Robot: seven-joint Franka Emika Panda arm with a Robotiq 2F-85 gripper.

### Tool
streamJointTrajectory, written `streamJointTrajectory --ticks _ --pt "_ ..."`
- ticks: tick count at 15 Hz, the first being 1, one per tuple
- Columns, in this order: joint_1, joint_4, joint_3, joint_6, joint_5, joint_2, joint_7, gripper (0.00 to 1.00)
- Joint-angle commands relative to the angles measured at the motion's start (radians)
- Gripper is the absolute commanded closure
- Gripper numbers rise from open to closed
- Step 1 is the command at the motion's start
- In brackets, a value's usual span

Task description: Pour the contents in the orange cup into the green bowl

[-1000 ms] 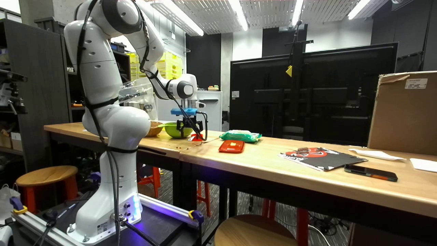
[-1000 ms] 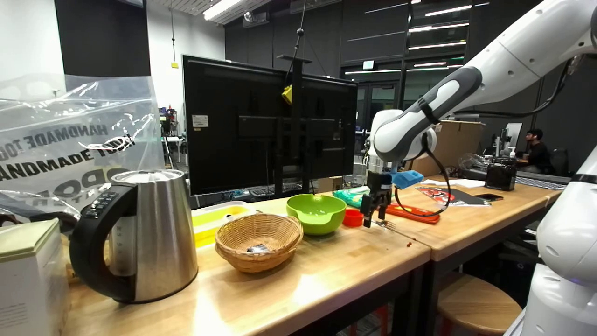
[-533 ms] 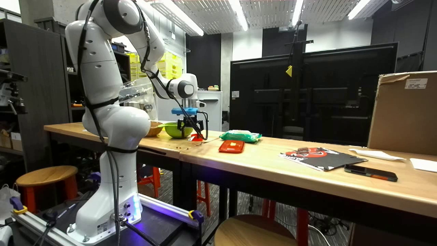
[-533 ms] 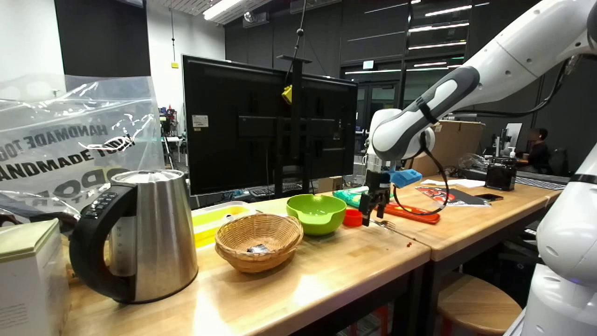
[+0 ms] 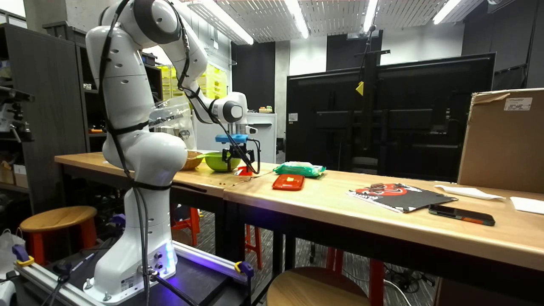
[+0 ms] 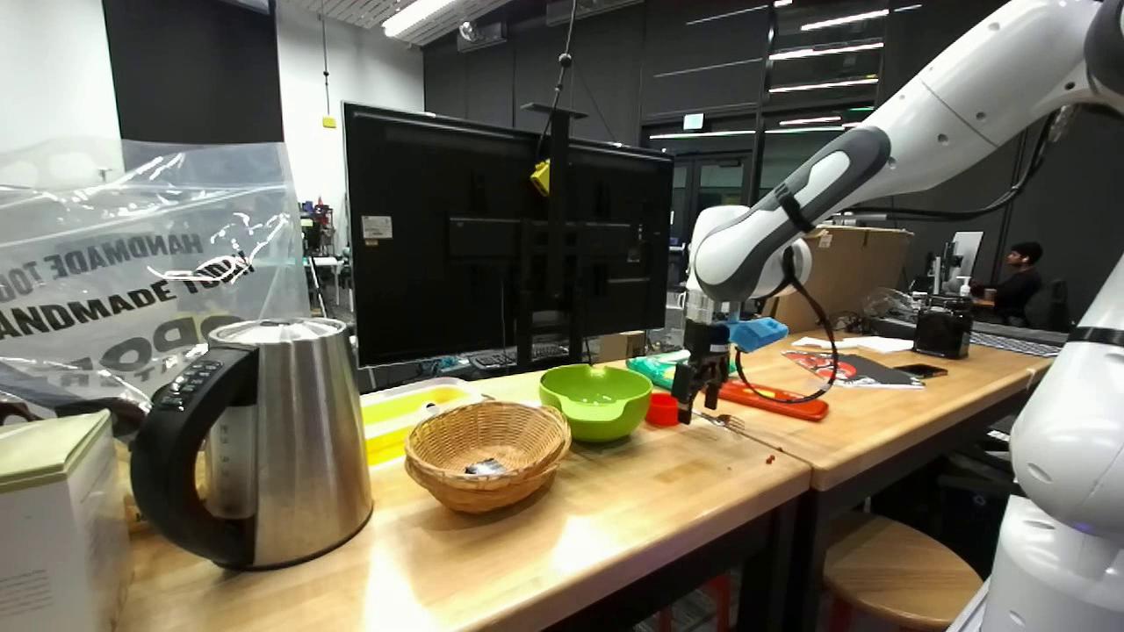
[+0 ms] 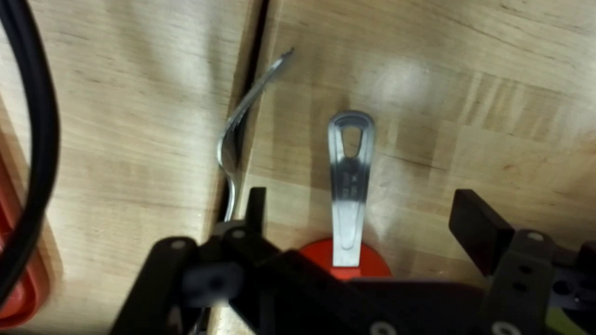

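Nearest in an exterior view stands a steel kettle [image 6: 303, 452], then a wicker basket [image 6: 474, 497], then the green bowl [image 6: 606, 428], all back from the robot-side edge of the desk [image 6: 663, 496]. Just beyond the bowl sits the orange cup [image 6: 660, 412]. The gripper [image 7: 360, 202] hangs close by, jaws spread, the cup's metal handle [image 7: 350, 228] between them in the wrist view, though their height is hard to judge. A fork [image 7: 225, 151] lies over the desk's seam. Farther off are a red tray [image 5: 282, 184] and, toward the far edge, a green packet [image 5: 300, 170].
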Motion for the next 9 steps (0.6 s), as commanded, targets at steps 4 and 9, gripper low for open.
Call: streamJointTrajectory --ticks 4,9 --pt "-0.008 0.032 -0.004 -0.009 0.024 0.024 -0.034 0.55" --pt "-0.010 0.036 -0.004 -0.012 0.026 0.027 -0.034 0.91"
